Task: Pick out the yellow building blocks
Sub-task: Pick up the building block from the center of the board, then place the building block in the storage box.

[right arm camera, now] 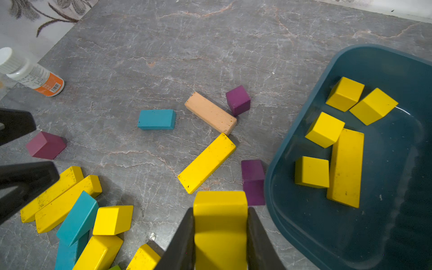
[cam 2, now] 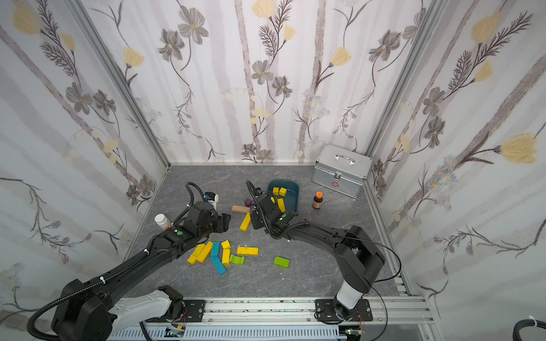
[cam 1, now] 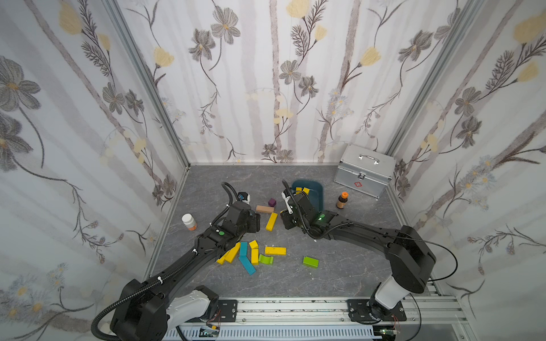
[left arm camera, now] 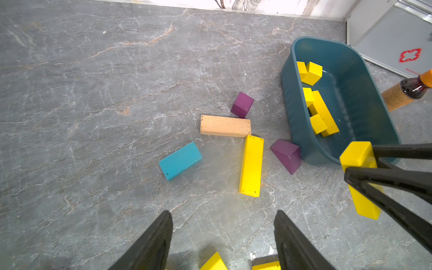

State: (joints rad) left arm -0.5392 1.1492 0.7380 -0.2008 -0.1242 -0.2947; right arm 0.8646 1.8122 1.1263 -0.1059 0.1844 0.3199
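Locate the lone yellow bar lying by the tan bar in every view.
In a top view: yellow bar mid-table, just nearer than the tan bar.
In a top view: yellow bar likewise mid-table.
Left wrist: yellow bar central, beside a purple wedge.
Right wrist: yellow bar central.
Landmark: tan bar at its end.

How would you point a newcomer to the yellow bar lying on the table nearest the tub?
Start at the teal tub by the silver case. Beside it, toward mid-table, a yellow bar lies flat, one end at the tan bar's corner. Unlike the other loose yellow blocks, clustered nearer the front, it lies alone.
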